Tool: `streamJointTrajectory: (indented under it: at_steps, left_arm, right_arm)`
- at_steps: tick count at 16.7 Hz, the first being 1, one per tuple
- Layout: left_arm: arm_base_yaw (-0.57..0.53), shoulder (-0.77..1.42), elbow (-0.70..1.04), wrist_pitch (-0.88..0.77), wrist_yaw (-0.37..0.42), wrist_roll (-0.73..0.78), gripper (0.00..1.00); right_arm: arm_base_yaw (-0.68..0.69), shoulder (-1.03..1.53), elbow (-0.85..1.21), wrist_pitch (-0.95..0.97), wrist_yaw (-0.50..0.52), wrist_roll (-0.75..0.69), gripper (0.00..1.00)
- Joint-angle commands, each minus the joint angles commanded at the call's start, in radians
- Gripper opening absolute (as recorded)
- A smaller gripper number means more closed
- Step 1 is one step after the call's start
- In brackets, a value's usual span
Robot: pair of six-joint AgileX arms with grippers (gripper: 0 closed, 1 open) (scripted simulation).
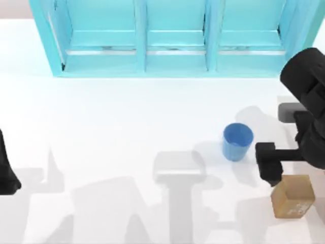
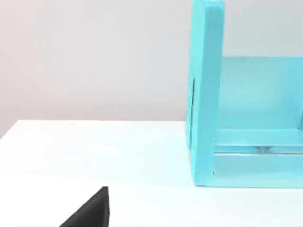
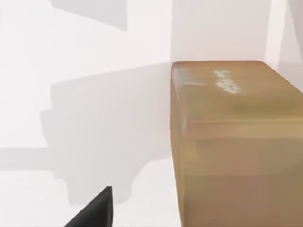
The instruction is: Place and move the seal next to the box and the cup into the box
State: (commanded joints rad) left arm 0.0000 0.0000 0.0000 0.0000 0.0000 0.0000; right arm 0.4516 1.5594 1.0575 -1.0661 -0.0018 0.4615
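Seal [image 1: 292,196] matt wood; cup [image 1: 237,142] smooth plastic; shelf unit [image 1: 172,38] glossy; table [image 1: 127,127] matt.

On the desk [image 1: 127,132], the shelf unit [image 1: 172,38] stands along the far edge, at twelve o'clock from the middle. The cup [image 1: 237,142] stands upright toward the right, at about four o'clock from the desk's centre and well in front of the shelf unit. The seal [image 1: 292,196] sits near the right front corner, at about four o'clock from the cup and apart from it. The right tool [image 1: 269,165] hangs between them, just at the seal's ten o'clock side. The left tool [image 1: 7,178] is parked at the left edge, at nine o'clock, well apart from everything.
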Motion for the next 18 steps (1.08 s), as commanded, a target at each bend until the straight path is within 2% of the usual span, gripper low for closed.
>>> streamJointTrajectory:
  at_steps: [8,14,18]
  left_arm:
    - [0.000,0.000,0.000,0.000,0.000,0.000,1.00]
    - [0.000,0.000,0.000,0.000,0.000,0.000,1.00]
    - [0.000,0.000,0.000,0.000,0.000,0.000,1.00]
  right_arm:
    - [-0.006,-0.034,0.302,-0.341,0.000,-0.005,1.00]
    - [-0.004,-0.031,0.320,-0.358,0.001,-0.006,1.00]
    - [-0.006,0.077,0.394,-0.319,0.000,-0.006,1.00]
